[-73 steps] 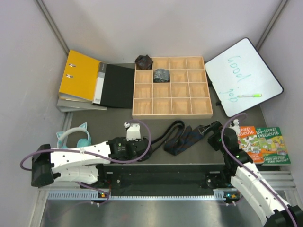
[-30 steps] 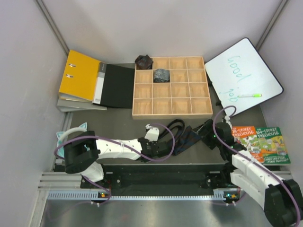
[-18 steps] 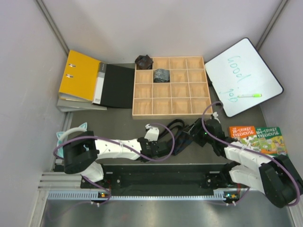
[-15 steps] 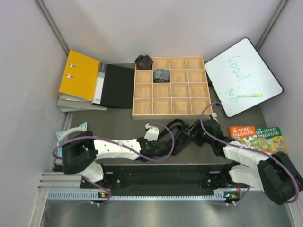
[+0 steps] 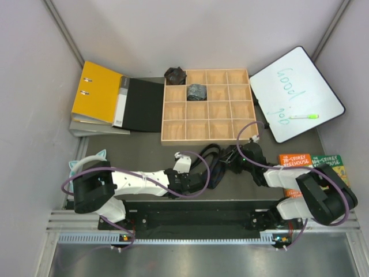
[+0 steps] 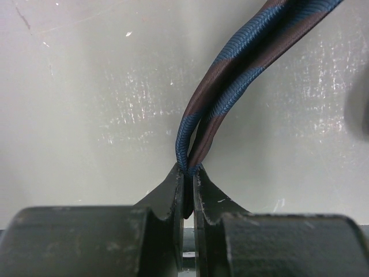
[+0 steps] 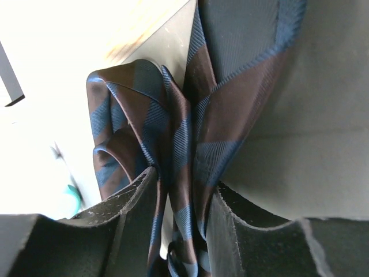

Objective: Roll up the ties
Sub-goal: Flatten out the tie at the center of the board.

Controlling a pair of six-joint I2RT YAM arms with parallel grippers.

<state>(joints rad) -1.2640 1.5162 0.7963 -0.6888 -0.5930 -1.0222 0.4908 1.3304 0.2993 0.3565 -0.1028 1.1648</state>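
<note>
I am counting three ties: one loose tie (image 7: 230,127) is lying on the table (image 5: 144,150) between the two grippers, just in front of the wooden tray (image 5: 209,141). The other two are sitting rolled up, a greyish bundle (image 5: 196,91) in a second-row compartment and a brownish-black bundle (image 5: 175,74) at the tray's far-left corner. The left gripper (image 6: 188,173) is pinching a narrow fold of the loose tie with its jaws nearly touching, while the right gripper (image 7: 184,179) is clamping a thick bunch of it between jaws standing partly apart.
</note>
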